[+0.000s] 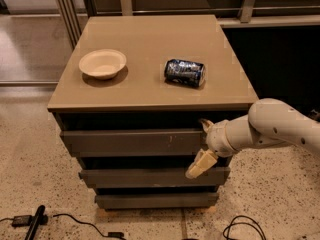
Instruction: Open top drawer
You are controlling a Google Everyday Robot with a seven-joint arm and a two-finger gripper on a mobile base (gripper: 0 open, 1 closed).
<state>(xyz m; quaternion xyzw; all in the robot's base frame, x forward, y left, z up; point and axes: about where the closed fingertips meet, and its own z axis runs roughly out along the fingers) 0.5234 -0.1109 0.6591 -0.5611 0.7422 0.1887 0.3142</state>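
We have a single view, set high in front of the bench (150, 91) and tilted down, near enough that its top and front fill the frame. The end effector (202, 145) sits right of centre, against the top drawer (130, 143).

I work in what looks like a lab or office test space: speckled terrazzo floor (25, 149), loose black cables (75, 219) lying on it, a metal-framed glass partition (30, 34) behind, a 3-drawer cabinet's worktop (150, 39). My jaws sit at the right end of the top drawer (130, 143).
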